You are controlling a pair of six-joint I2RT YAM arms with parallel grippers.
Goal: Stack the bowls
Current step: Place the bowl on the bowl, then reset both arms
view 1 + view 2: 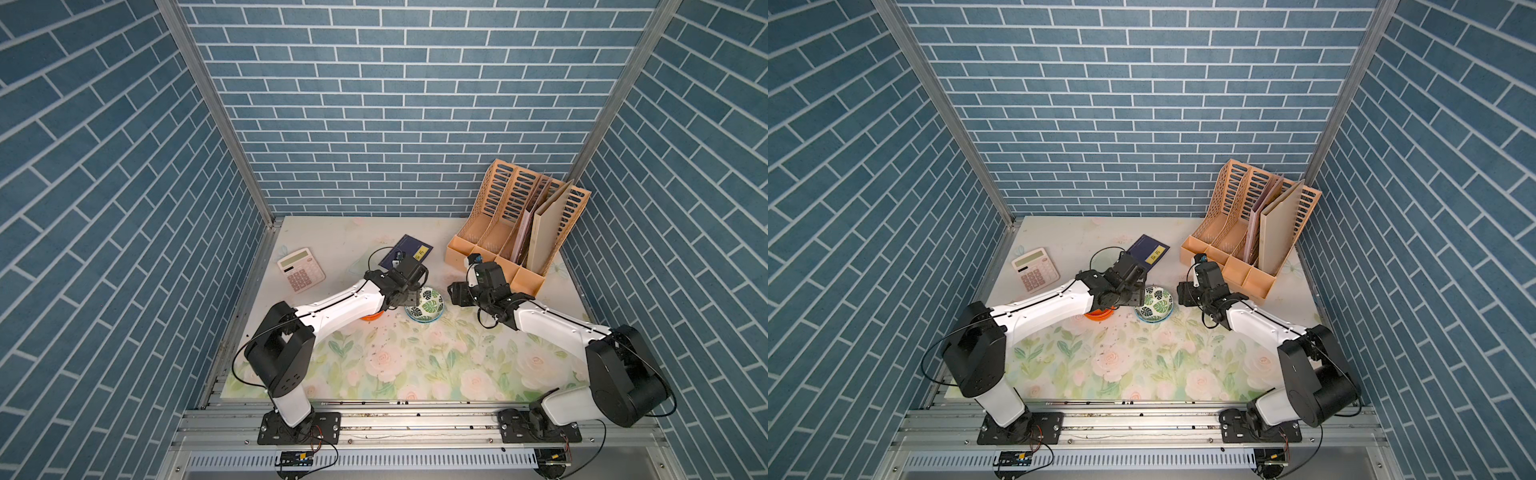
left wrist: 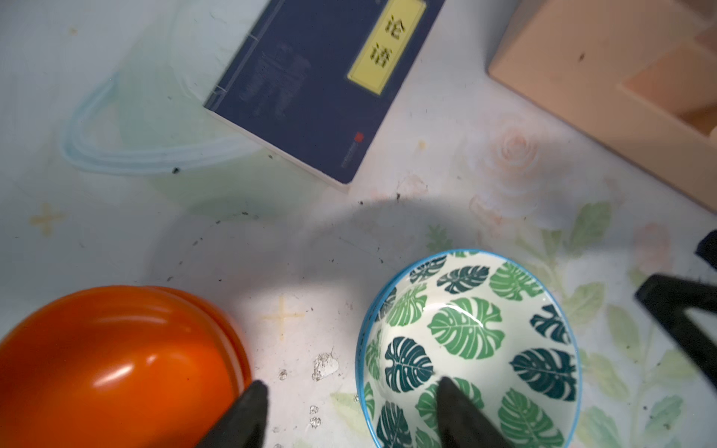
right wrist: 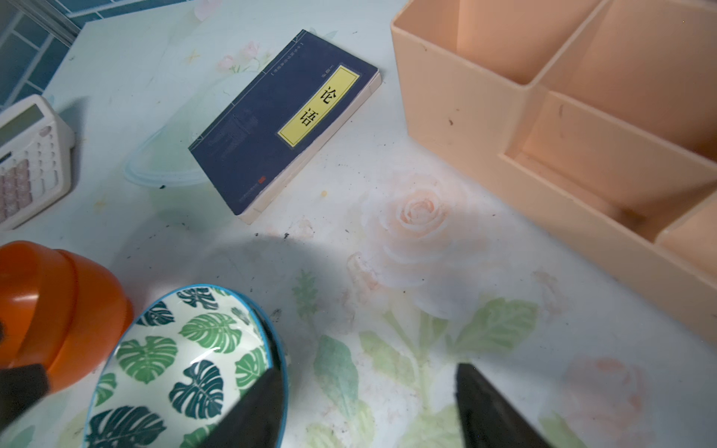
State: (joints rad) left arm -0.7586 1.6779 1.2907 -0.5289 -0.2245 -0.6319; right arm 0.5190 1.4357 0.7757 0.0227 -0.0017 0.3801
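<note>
The leaf-print bowls (image 1: 424, 305) are sitting near the middle of the table (image 1: 415, 374); a doubled blue rim in both wrist views is suggesting two of them, one nested in the other. The orange bowls (image 2: 116, 360) are lying just beside them without touching, half hidden under the left arm (image 1: 332, 303) in both top views; a doubled edge there is likewise pointing to a nested pair, though I cannot tell this for sure. So the work is looking done; two small piles are standing side by side, and neither is waiting to be set into the other.

The left gripper (image 2: 351, 413) is hanging with its jaws spread wide and gripping nothing; one finger is hovering over the inside of the leaf-print bowls, its mate over the gap between the piles. The right gripper (image 3: 364, 407) is also standing wide apart and empty; one finger is sitting at the rim of the leaf-print bowls, the other over bare table. What is left, by my reckoning, is only drawing the empty arms back.
</note>
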